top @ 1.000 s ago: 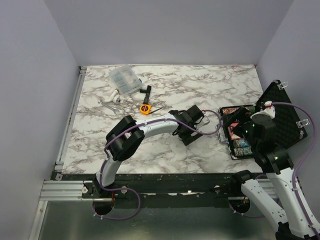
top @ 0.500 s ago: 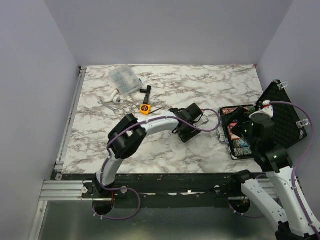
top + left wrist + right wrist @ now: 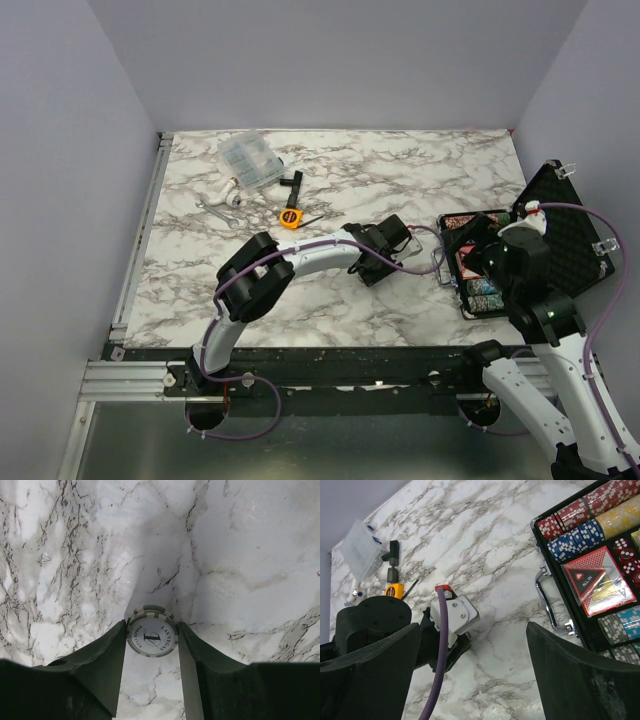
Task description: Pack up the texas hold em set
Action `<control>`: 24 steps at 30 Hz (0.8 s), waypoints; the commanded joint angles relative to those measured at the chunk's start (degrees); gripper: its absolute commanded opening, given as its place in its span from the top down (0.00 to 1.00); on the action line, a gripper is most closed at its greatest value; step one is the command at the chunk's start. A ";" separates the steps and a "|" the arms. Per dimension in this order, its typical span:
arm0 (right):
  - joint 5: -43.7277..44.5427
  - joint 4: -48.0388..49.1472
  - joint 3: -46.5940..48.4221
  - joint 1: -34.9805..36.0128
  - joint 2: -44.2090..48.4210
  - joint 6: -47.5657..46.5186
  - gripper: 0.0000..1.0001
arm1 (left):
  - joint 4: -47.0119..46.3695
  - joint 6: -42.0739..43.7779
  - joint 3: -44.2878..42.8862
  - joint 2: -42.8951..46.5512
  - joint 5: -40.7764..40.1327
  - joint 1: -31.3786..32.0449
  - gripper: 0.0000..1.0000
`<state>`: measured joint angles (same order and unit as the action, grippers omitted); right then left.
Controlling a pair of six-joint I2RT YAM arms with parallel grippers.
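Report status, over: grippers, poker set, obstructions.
Left gripper shut on white chip, over marble. Right gripper open, hovering by open briefcase. Right gripper may crowd the drop.

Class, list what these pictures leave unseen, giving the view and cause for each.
Top view: the chip held by the left gripper is hidden beneath it.
Top view: the right arm covers most of the open case.
Right wrist view: the frame edge cuts off the case's right side.
Left wrist view: whether the chip touches the table is unclear.
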<state>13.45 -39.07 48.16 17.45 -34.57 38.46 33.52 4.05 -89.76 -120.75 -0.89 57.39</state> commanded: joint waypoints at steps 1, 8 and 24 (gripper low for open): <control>-1.10 0.65 -0.35 -0.16 0.53 -0.92 0.12 | 2.56 0.86 3.36 -3.63 -1.51 0.45 0.58; -1.50 0.88 -0.52 -0.17 0.14 -1.02 0.12 | 3.34 0.56 3.47 -2.81 -1.94 0.45 0.42; -1.27 0.22 -0.02 -0.23 0.48 -0.91 0.12 | 5.50 0.36 6.03 -4.76 5.89 -0.68 0.47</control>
<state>12.73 -39.09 48.16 17.45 -34.54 38.33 32.14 4.47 -88.25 -120.05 1.02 56.73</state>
